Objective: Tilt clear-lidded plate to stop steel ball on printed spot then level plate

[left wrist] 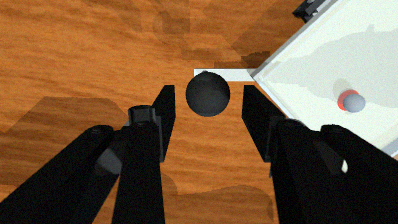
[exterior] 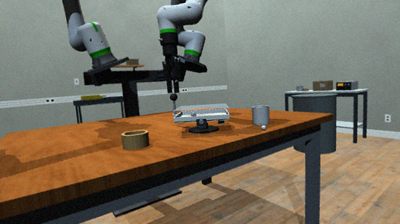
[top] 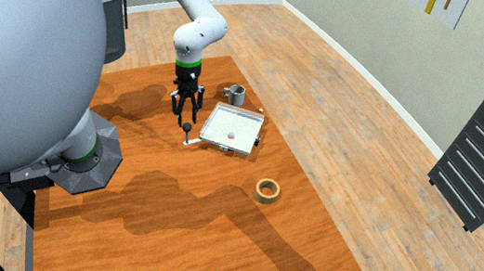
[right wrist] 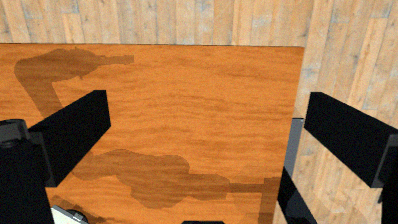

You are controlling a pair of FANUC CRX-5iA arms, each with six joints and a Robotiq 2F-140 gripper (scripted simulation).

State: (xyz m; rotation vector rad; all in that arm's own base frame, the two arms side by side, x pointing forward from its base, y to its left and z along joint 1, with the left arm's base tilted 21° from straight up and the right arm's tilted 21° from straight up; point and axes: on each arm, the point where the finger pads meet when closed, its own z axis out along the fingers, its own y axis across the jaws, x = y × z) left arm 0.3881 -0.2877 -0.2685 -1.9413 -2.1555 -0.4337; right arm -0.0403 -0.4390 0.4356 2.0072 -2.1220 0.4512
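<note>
The clear-lidded plate (top: 215, 123) (exterior: 216, 117) (left wrist: 300, 65) stands on its round base and looks close to level; a slight tilt cannot be ruled out. The steel ball (top: 231, 134) (exterior: 193, 114) (left wrist: 354, 103) is at the red printed spot (top: 230, 138) (left wrist: 343, 101), overlapping its edge in the left wrist view. A black knob (top: 187, 127) (exterior: 174, 97) (left wrist: 207, 102) tops the upright rod on the plate's side arm. My left gripper (top: 186, 123) (exterior: 174, 91) (left wrist: 208, 101) is partly open just above the knob, with gaps on both sides. My right gripper (right wrist: 208, 109) is open and empty, high above the table.
A grey mug (top: 238, 96) (exterior: 261, 115) stands beside the plate near the table edge, with a small pale ball (top: 260, 110) (exterior: 264, 128) close by. A tan ring (top: 266, 200) (exterior: 135, 141) lies on the table (top: 136, 262) (exterior: 76, 165) on the plate's other side.
</note>
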